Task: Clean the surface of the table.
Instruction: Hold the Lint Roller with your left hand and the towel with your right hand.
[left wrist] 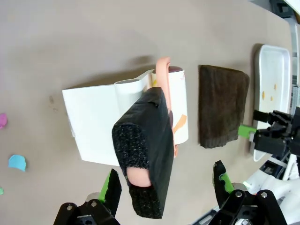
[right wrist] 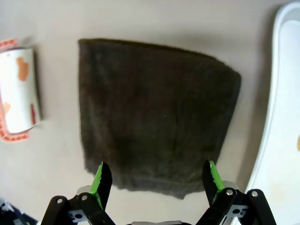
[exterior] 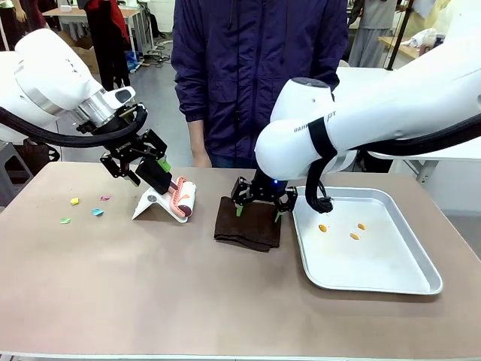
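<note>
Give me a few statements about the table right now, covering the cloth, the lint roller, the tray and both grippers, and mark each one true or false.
1. The brown cloth lies on the table between the lint roller and the metal tray. True.
2. The right gripper is shut on the cloth. False: it is open, poised over the cloth's edge.
3. Orange bits lie in the tray. True.
4. The coloured paper scraps lie in the tray. False: they lie on the table, on the roller's other side from the cloth.
5. The left gripper is open, with the roller's black handle between its fingers. True.
</note>
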